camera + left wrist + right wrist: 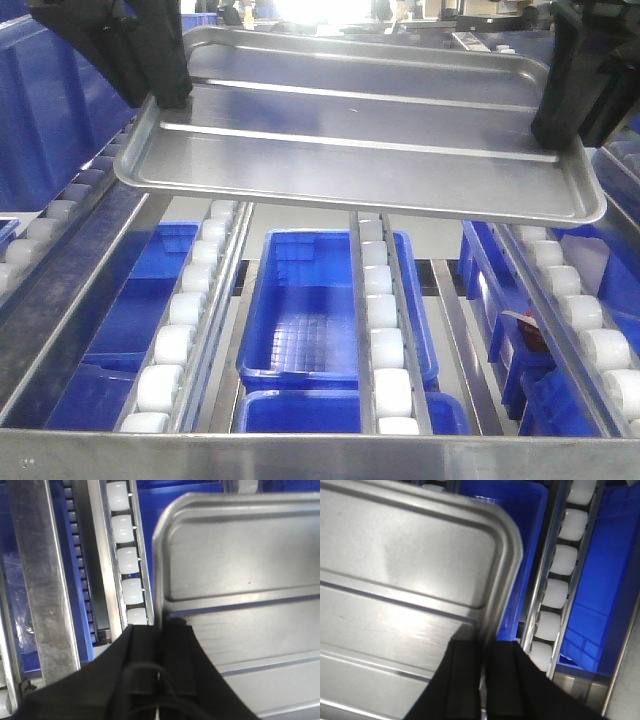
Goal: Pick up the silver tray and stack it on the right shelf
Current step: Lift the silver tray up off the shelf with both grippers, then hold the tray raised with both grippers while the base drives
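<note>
Holding the silver tray (360, 140) up in the air, floor facing up, with both long ridges shining. Clamping its left short rim with the left gripper (168, 98), black fingers (177, 655) closed onto the metal edge about midway along, with the rim sandwiched between them. Matching that on the other end with the right gripper (556, 135), pinched tight on the right short rim, again about midway along in the right wrist view. Carrying it roughly level, long side across the front view. Hanging over the right shelf (455, 340), above its white roller rails (380, 320), and keeping the near edge well back from the broad steel front bar (320, 455). Clear of the rails at that near edge; cannot tell about the far edge, hidden behind the tray itself. Looking down through the gaps between the rails onto blue bins (335, 310), with an open, grid-floored one in the middle lane. Passing a line of white rollers (127, 560) just off the tray's left edge in the left wrist view, and another line off its right edge in the right wrist view.
</note>
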